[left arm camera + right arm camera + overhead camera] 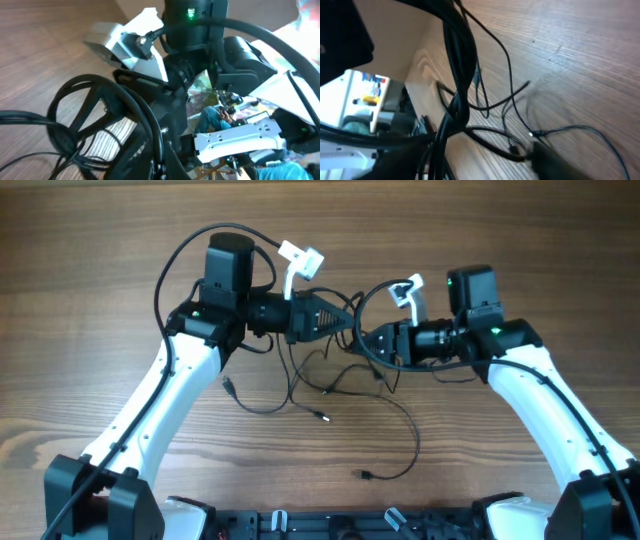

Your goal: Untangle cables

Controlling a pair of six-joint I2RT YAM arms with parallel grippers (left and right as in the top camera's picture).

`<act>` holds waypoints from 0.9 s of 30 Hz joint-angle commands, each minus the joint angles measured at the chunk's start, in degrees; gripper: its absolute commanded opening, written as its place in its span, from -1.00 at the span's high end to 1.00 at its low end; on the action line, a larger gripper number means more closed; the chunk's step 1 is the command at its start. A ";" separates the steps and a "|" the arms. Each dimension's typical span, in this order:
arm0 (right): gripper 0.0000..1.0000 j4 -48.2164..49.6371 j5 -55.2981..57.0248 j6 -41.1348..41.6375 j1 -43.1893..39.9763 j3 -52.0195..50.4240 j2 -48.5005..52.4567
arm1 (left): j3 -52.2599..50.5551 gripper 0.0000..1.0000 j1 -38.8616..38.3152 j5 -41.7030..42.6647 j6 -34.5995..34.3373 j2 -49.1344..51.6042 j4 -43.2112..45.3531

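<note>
The cables (pixel 345 366) are thin black cords hanging in a tangle between my two grippers, above the middle of the wooden table. Loose loops trail down to the table, with plug ends at the left (pixel 228 387), the middle (pixel 325 418) and the front (pixel 362 474). My left gripper (pixel 347 321) is shut on the bunch from the left. In the left wrist view a cord (pixel 125 102) runs through its jaws (pixel 159 161). My right gripper (pixel 374 340) is closing on the bunch from the right. The right wrist view shows the bundle (pixel 459 75) at its jaws (pixel 442 155).
The wooden table (pixel 520 240) lies all round. The grippers' tips nearly touch. Thicker black wires (pixel 175 260) fixed to the arms arc over the left arm and beside the right wrist (pixel 455 375). The robot base (pixel 330 525) sits at the front edge.
</note>
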 commanded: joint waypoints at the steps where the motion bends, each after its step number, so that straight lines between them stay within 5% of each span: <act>1: 0.47 -0.70 13.09 2.89 0.72 0.13 -0.50 | 0.59 0.92 -0.13 2.29 0.96 -1.07 0.39; 3: 0.89 -3.08 29.22 11.85 0.72 0.13 -0.50 | 0.59 0.92 -0.13 2.14 1.01 -1.07 0.39; 9: 0.91 -15.91 61.79 32.09 0.35 0.13 -0.50 | 0.59 0.91 4.13 2.14 1.01 -1.07 -2.58; 14: 0.90 -21.55 70.03 38.18 -4.92 0.13 -0.50 | 0.59 0.92 10.32 2.14 1.03 -1.07 -5.03; 16: 0.90 -18.84 62.86 33.07 -7.30 0.13 -0.50 | 0.59 0.92 11.78 2.16 1.03 -1.07 -5.81; 19: 0.91 -9.70 26.93 4.92 -7.37 0.13 -0.50 | 0.59 0.92 10.23 -1.46 1.25 -1.07 -7.21; 20: 0.91 -8.26 18.08 1.29 -7.37 0.13 -0.50 | 0.57 0.72 9.07 -4.74 1.22 -1.05 -7.61; 25: 0.91 -6.88 3.63 -5.35 -7.32 0.13 -0.50 | 0.57 0.10 3.17 -20.28 1.25 -0.44 -9.81; 27: 0.91 -6.69 1.11 -6.34 -7.34 0.13 -0.50 | 0.57 0.10 1.11 -28.59 1.25 0.76 -12.28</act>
